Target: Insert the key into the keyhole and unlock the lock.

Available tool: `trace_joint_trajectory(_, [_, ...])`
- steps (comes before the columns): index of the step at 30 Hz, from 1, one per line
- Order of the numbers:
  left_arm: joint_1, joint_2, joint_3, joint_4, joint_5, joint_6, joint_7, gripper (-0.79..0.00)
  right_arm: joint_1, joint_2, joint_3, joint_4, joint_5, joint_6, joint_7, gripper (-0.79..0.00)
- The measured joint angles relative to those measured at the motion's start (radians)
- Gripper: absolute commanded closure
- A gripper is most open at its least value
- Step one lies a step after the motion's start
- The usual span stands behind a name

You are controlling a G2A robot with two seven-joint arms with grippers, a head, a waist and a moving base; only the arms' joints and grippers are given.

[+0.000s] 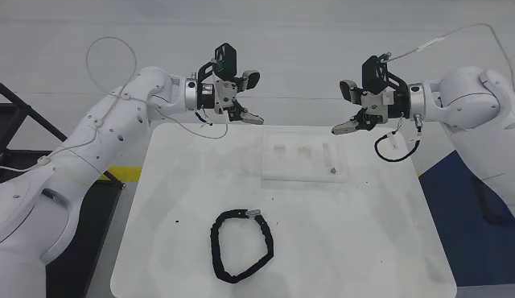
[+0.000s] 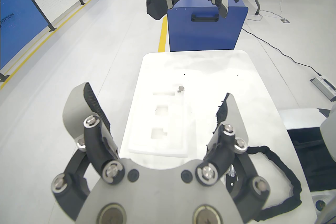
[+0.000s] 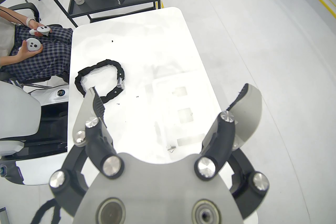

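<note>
In the top view both arms hang over the far side of the table (image 1: 362,242). The left gripper (image 1: 253,99) and right gripper (image 1: 346,109) have their fingers spread and empty. The key (image 1: 332,170) lies on the foam tray (image 1: 273,173), well apart from the chain lock (image 1: 241,246), which sits nearer the robot. In the left wrist view the lock is on that arm's side, so it should probably steady the lock's metal end. In the right wrist view the key is near the right gripper. That arm should pinch the key's head and leave the blade free.
</note>
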Motion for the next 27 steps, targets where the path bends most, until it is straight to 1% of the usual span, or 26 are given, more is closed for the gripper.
trace_joint_trajectory(24, [0.000, 0.000, 0.000, 0.000, 0.000, 0.000, 0.000, -0.785, 0.000, 0.000, 0.000, 0.000, 0.000, 0.000, 0.000, -0.785])
trace_joint_trajectory(27, [0.000, 0.000, 0.000, 0.000, 0.000, 0.000, 0.000, -0.785, -0.023, 0.000, 0.001, -0.001, -0.012, 0.017, -0.027, -0.785])
